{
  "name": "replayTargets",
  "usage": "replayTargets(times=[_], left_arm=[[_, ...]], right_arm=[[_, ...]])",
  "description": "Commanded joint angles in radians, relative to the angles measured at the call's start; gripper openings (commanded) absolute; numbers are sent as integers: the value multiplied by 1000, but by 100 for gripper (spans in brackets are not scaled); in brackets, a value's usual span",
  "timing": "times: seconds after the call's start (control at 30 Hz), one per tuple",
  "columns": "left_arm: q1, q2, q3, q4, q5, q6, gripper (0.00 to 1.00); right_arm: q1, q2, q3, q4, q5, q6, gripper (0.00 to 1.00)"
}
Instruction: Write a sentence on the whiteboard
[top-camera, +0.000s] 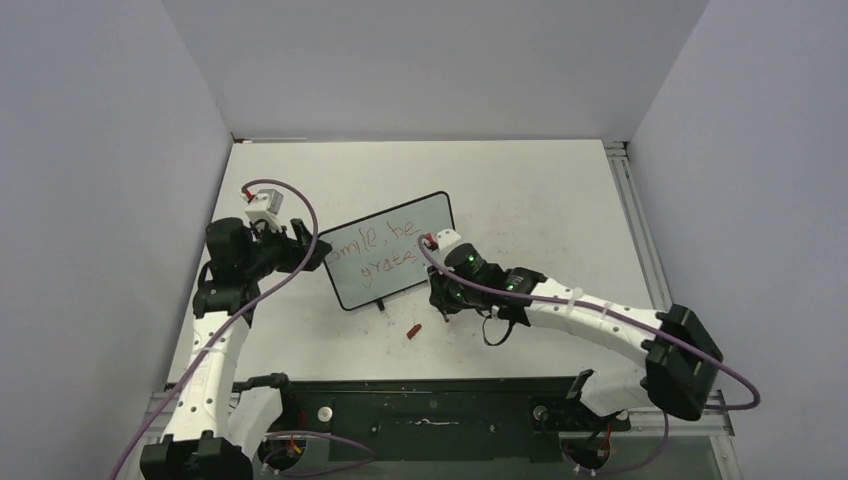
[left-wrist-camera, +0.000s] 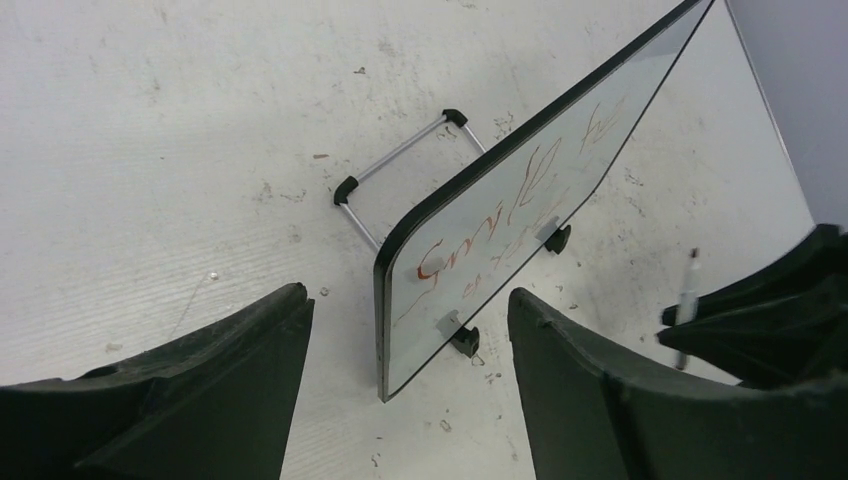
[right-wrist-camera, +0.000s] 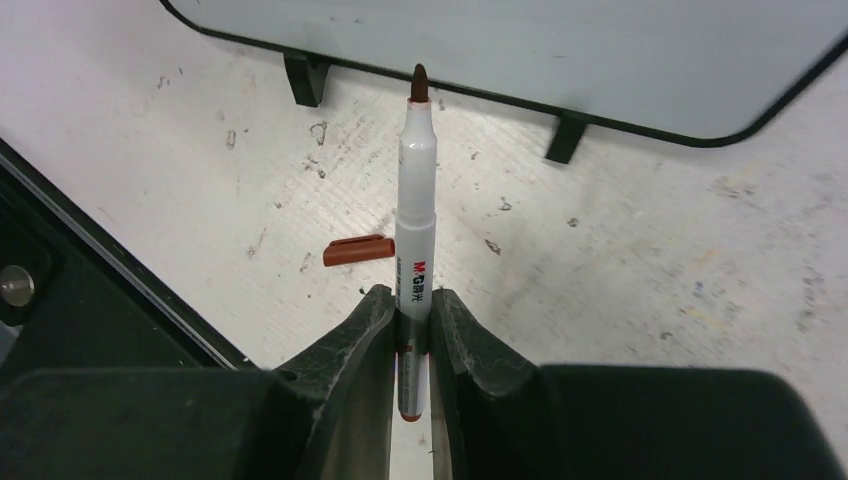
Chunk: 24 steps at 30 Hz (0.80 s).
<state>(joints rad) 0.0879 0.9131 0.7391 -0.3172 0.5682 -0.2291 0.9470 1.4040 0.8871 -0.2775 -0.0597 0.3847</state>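
- Top external: the whiteboard (top-camera: 390, 252) stands tilted mid-tabletop (top-camera: 520, 190) between both arms, the sentence (top-camera: 385, 247) in red across it; a red cap (top-camera: 413, 330) lies just in front
- Left wrist: left fingers (left-wrist-camera: 230, 390) are spread wide either side of the board's near edge, touching nothing; I judge it light, stiff, slick-faced and tippy on its small feet (left-wrist-camera: 465, 338), so hold the black frame (left-wrist-camera: 380, 300), off the smearable ink
- Right wrist: right fingers (right-wrist-camera: 365, 340) clamp the marker (right-wrist-camera: 415, 200), bare tip pointing at the board's lower edge
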Motion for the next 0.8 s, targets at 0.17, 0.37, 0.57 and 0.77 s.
replayTargets(times=[0.17, 0.37, 0.57, 0.77], left_arm=[[-291, -189, 135, -128, -487, 182, 73], [-581, -300, 182, -172, -487, 311, 74], [-784, -354, 152, -191, -307, 421, 74], [-1008, -337, 142, -219, -362, 540, 74]], right_arm=[[-176, -208, 141, -300, -231, -50, 5], [-309, -181, 204, -393, -674, -87, 5], [-289, -193, 137, -420, -927, -29, 5], [-141, -202, 64, -308, -1010, 147, 5]])
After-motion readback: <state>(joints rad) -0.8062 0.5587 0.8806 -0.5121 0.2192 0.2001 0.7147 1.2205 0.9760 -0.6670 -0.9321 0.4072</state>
